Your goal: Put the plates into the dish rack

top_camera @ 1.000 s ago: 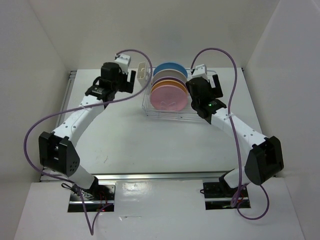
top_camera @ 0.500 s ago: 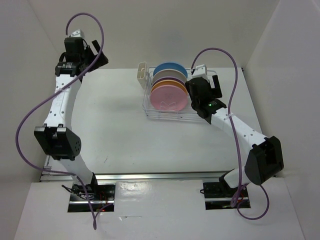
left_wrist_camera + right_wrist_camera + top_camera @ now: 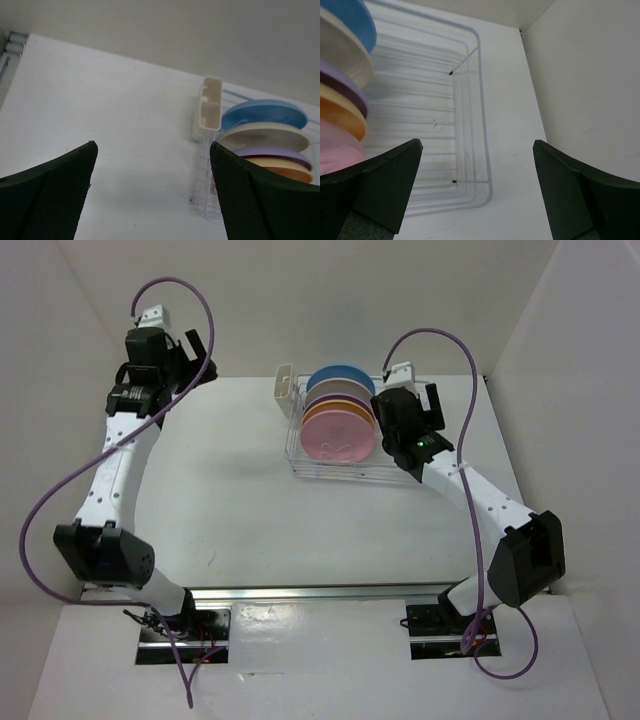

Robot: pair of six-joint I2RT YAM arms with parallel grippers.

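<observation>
The dish rack [image 3: 388, 468] stands at the back middle of the table. Five plates stand on edge in it: blue [image 3: 340, 377] farthest, then cream [image 3: 332, 392], purple, yellow-orange [image 3: 338, 411] and pink [image 3: 338, 441] nearest. Its cream cutlery cup [image 3: 284, 382] hangs at the left end. My left gripper [image 3: 198, 352] is open and empty, raised at the far left, well apart from the rack. My right gripper [image 3: 430, 406] is open and empty, above the rack's right end. The left wrist view shows the cup [image 3: 209, 107] and plate edges [image 3: 265, 113]. The right wrist view shows the rack's bare slots [image 3: 465, 125] and the purple plate [image 3: 345, 89].
White walls close in the table on the left, back and right. A metal rail [image 3: 320, 592] runs along the near edge by the arm bases. Purple cables [image 3: 60, 500] loop off both arms.
My left arm has swung away from the rack's cup to the far left back corner and risen. My right gripper has barely shifted beside the rack. The plates have not moved.
</observation>
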